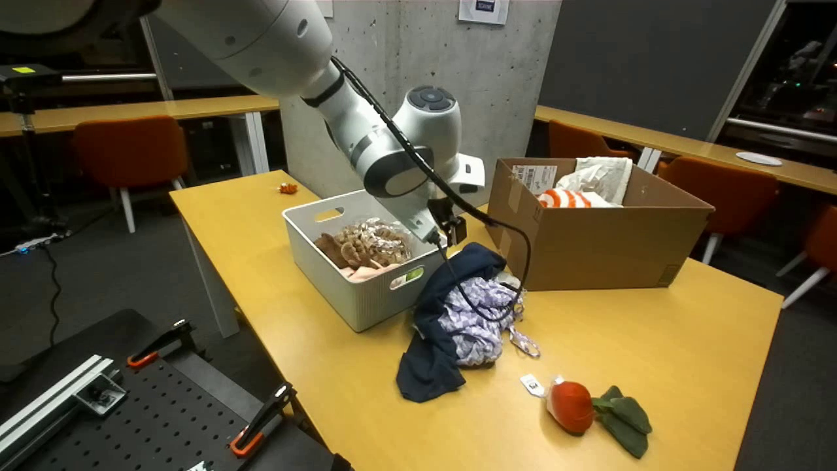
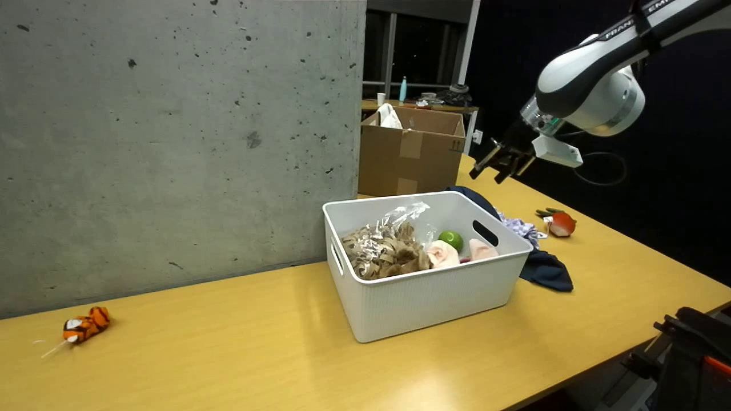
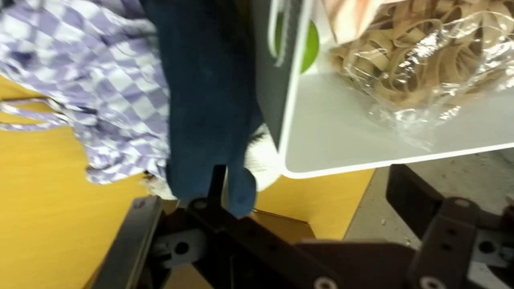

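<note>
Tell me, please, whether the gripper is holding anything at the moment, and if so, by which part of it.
Nothing is held: the gripper stands open, its fingers wide apart in the wrist view, with nothing gripped between them.

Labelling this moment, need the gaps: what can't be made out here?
Long navy fabric: wrist view, cut off by the top edge.
Unidentified white thing: wrist view, partly hidden by the navy fabric and pale grey plastic bin.
Round green thing: wrist view, partly behind the bin's wall.
Print on the white rectangular tag: too small in an exterior view.
White cloth: lower part, in an exterior view, behind the wall of the brown cardboard box.
</note>
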Motion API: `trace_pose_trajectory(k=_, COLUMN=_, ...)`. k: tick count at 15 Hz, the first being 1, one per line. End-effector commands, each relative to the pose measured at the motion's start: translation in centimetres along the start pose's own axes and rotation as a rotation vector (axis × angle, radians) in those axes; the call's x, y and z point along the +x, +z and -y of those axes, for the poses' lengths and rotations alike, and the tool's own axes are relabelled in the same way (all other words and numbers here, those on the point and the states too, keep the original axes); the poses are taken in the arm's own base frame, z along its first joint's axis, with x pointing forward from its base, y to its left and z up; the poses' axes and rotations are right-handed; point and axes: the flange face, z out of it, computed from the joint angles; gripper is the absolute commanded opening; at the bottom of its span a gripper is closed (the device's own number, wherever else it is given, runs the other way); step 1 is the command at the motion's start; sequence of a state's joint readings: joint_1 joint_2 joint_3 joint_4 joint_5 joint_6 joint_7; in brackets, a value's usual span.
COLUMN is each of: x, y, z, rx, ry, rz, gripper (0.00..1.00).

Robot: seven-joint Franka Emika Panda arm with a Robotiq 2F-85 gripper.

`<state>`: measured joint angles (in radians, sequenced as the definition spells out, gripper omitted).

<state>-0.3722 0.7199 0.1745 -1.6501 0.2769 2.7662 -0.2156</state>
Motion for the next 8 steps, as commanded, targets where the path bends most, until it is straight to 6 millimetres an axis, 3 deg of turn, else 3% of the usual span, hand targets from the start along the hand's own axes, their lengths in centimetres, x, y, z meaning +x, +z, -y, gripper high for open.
trace_pose_trajectory(k=1, x=-2.7, y=-1.1, z=-6.0, rx=-0.012, ry=0.102, rz=0.037, gripper=1.0)
trace_pose_trajectory(k=4, x=-3.6, y=0.5, z=-9.3, rx=-0.023, ry=0.155, rz=0.067, gripper=1.0)
trace_pose_trajectory(k=8, x=-3.4, y=1.3, z=-9.7, rx=-0.024, ry=0.179, rz=0.052, gripper=1.0)
